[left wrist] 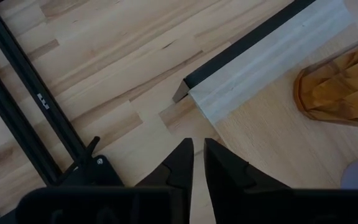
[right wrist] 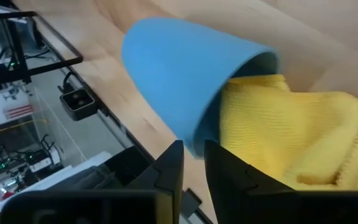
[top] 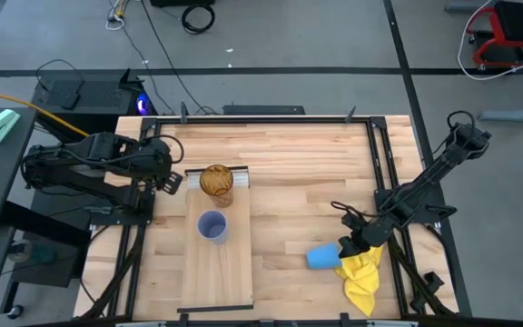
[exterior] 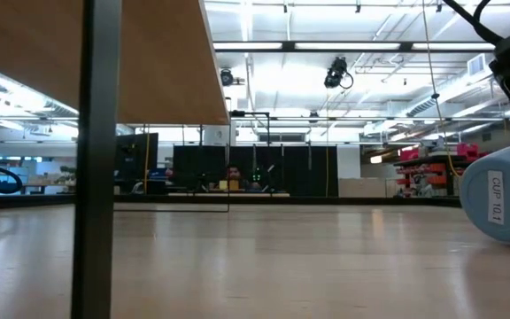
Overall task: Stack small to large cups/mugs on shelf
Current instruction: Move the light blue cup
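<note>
High view: short bright blue plastic cup (top: 323, 258) lies tipped on the slatted table beside a yellow cloth (top: 361, 276), touching the right gripper (top: 346, 246), fingers nearly together; left gripper (top: 176, 183) likewise closed beside the pale wooden shelf (top: 216, 272).

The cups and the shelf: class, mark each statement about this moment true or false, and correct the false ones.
1. The amber tumbler stands on the shelf. True.
2. The lavender cup is nested inside the amber tumbler. False: it stands apart from it on the shelf.
3. The blue cup lies on its side on the table, off the shelf. True.
4. The yellow cloth lies on the shelf. False: it lies on the table against the blue cup's mouth.
5. The left gripper holds the blue cup. False: it holds nothing; the right gripper is at that cup.
</note>
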